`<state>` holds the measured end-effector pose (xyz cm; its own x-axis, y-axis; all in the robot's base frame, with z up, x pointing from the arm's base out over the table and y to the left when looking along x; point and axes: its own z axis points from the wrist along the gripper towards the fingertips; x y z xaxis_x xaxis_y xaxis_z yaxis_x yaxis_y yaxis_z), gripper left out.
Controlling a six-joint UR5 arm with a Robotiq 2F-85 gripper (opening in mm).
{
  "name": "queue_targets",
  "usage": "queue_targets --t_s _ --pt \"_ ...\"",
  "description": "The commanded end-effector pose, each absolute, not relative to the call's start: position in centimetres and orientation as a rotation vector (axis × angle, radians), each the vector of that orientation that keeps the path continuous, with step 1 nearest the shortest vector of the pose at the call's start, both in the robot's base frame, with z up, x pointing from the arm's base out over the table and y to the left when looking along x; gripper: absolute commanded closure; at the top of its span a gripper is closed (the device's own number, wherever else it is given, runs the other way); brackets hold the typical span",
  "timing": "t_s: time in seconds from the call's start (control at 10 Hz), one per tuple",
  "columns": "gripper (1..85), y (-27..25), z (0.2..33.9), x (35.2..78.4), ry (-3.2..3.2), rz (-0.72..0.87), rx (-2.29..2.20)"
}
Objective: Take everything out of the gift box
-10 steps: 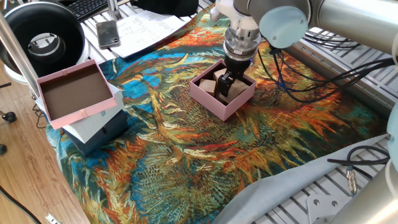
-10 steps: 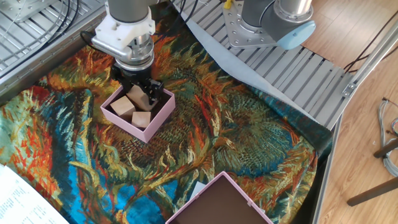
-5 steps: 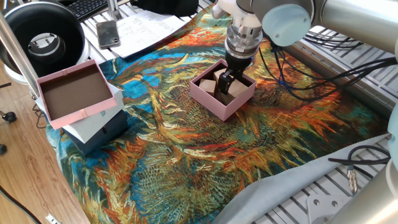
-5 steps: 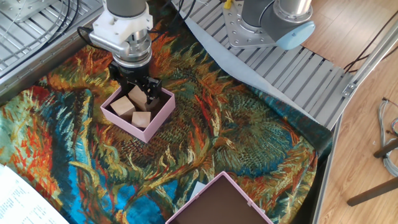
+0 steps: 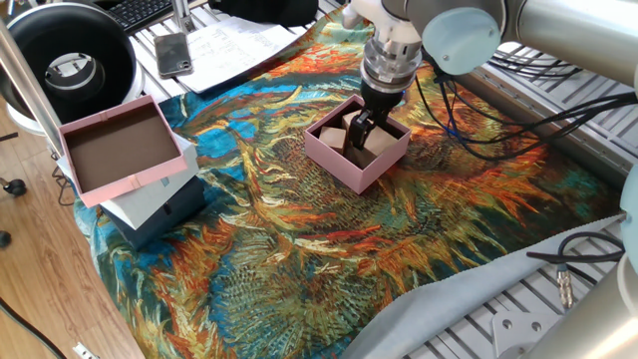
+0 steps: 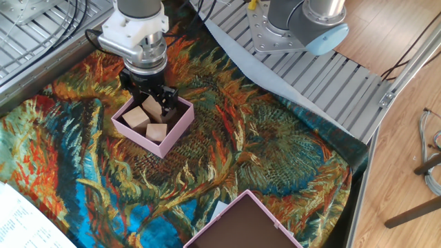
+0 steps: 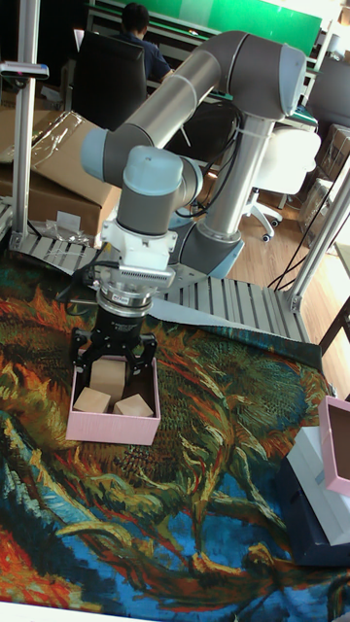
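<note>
The pale-pink gift box [image 5: 339, 166] [image 6: 162, 146] [image 7: 112, 428] sits on the patterned cloth and holds three tan wooden blocks. Two of the blocks [image 6: 136, 117] [image 6: 158, 131] lie toward the box's front, seen in the tall view as the left block [image 7: 92, 399] and the right block [image 7: 133, 405]. The third block [image 5: 351, 122] [image 6: 153, 104] [image 7: 109, 374] is at the back. My gripper [image 5: 359, 128] [image 6: 158, 102] [image 7: 114, 358] reaches down into the box, its fingers spread on either side of that back block. A gap shows beside the block, so the gripper looks open.
A larger pink-rimmed brown tray [image 5: 115, 150] [image 6: 241, 224] rests on a white and dark blue box [image 5: 159, 209] [image 7: 321, 486] at the cloth's edge. Beyond the cloth lie a phone [image 5: 172, 53], papers [image 5: 234, 45] and a black round bin [image 5: 70, 50]. Cables [image 5: 478, 120] trail beside the arm.
The gripper has shifted slightly and risen a little in the gift box around the back block. The back block has shifted a little; the other blocks and the box have not moved.
</note>
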<state>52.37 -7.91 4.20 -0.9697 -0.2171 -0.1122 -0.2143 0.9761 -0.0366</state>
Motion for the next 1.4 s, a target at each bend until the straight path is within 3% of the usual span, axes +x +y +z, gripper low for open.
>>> queue_targets --t_s 0.0,0.6,0.8,1.3 --pt "13.3 -8.2 3.8 51.7 3.036 -0.025 -0.262" --pt "22.0 -6.9 3.0 51.4 3.056 0.042 -0.238" --pt "44.3 -7.4 3.2 51.3 3.060 0.023 -0.248" --pt "46.3 -6.6 7.3 51.2 3.059 0.086 -0.272"
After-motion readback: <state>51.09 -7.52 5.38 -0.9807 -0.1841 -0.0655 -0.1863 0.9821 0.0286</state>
